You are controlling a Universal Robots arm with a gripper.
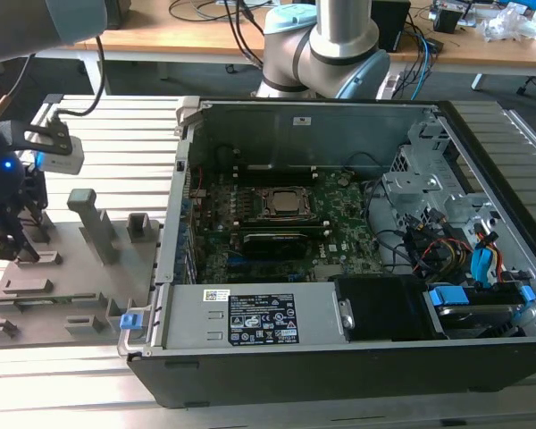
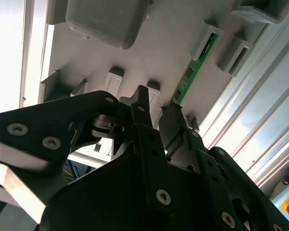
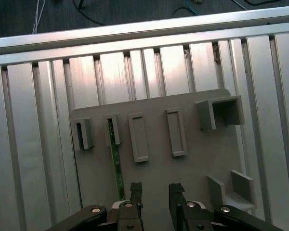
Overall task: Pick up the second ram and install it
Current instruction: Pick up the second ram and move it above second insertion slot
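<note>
Nearest the wrist cameras, end effector (image 3: 155, 196) open: two black fingers (image 3: 136, 192) apart with a clear gap, gripping nothing. Low over a gray tray (image 3: 192, 159) of raised holders and slots.

Just beside one finger, ram (image 3: 116, 163): thin green stick on edge in a narrow tray slot, far end tucked into a small gray holder (image 3: 113, 127), near end reaching in by the fingertip. Perhaps touching that finger, perhaps just clear of it; hard to tell in both wrist views. Not yet lifted, not yet in the computer.

Under the tray, slatted metal worktop (image 3: 38, 144), pale ribs side by side.

At the exterior view's left, same end effector (image 1: 13, 241) down over the same tray (image 1: 67, 255), with blocky gray posts standing just beside it toward the exterior view's right.

Farther toward the exterior view's right, open case (image 1: 339, 371) on its side on the worktop, well apart from the ram. Inside, green motherboard (image 1: 339, 232) flat on the case floor. Near its middle, metal-framed socket (image 1: 286, 204), and just beside that, on the camera's side, a black module (image 1: 272, 243). At the case's end toward the exterior view's right, cables (image 1: 482, 264) bundled with blue connectors.

Farthest back, behind the case, gray-and-blue arm base (image 1: 326, 45).
</note>
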